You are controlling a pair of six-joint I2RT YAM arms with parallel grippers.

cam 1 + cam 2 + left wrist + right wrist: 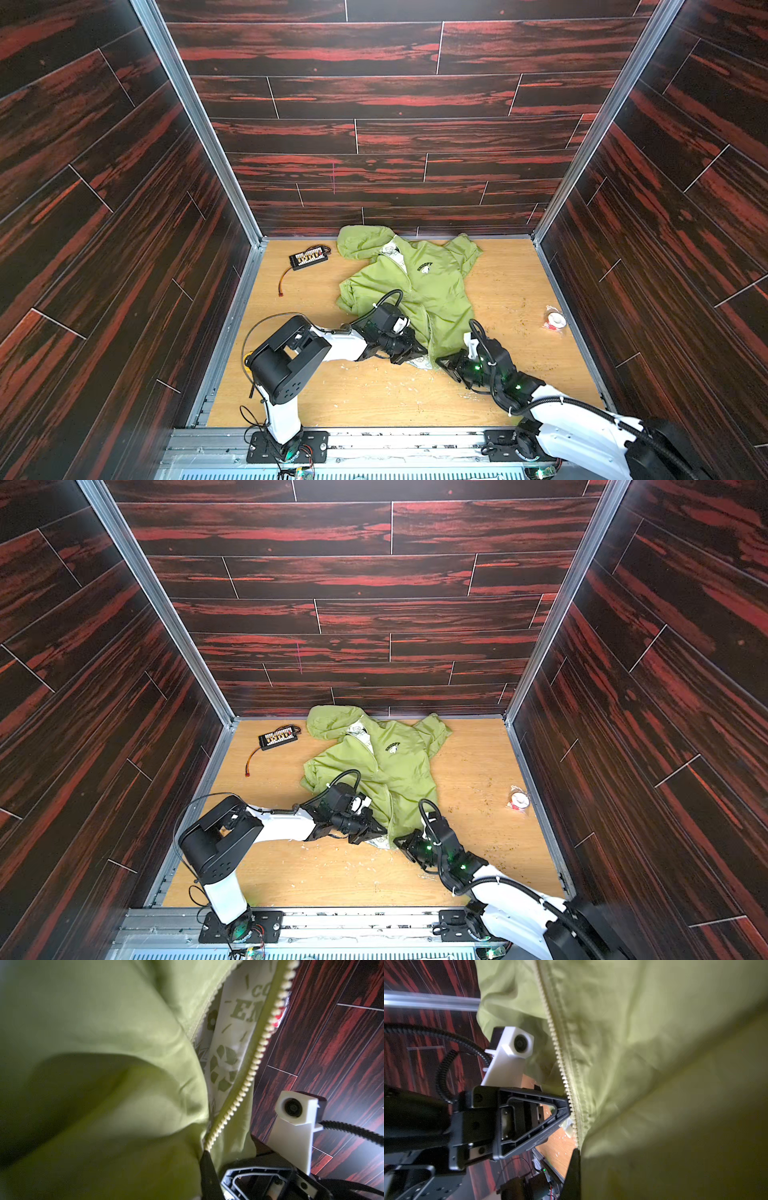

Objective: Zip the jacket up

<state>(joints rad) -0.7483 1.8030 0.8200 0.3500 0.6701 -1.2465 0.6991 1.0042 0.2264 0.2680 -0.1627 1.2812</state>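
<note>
Fingers of left gripper: closed on the jacket's lower front edge; in the left wrist view a black fingertip is seen pinching the cloth where one row of the zipper ends.
Fingers of right gripper: closed on the opposite lower front edge; in the right wrist view a dark fingertip is seen at the bottom end of the other tooth row.
Gap between grippers: the two are held just beside each other at the hem, and whether they touch cannot be told.
Lining: white with green print, exposed beside the left-held tooth row.
Jacket position: spread from the grippers toward the rear wall, front side up, with the hood laid against that wall.
Table: bare wood is left in front of both grippers.
Left side: a circuit board with wires is set near the hood, apart from the cloth.
Right side: a small white-and-red packet is placed near the right wall, well apart from the jacket, with bare wood between them.
</note>
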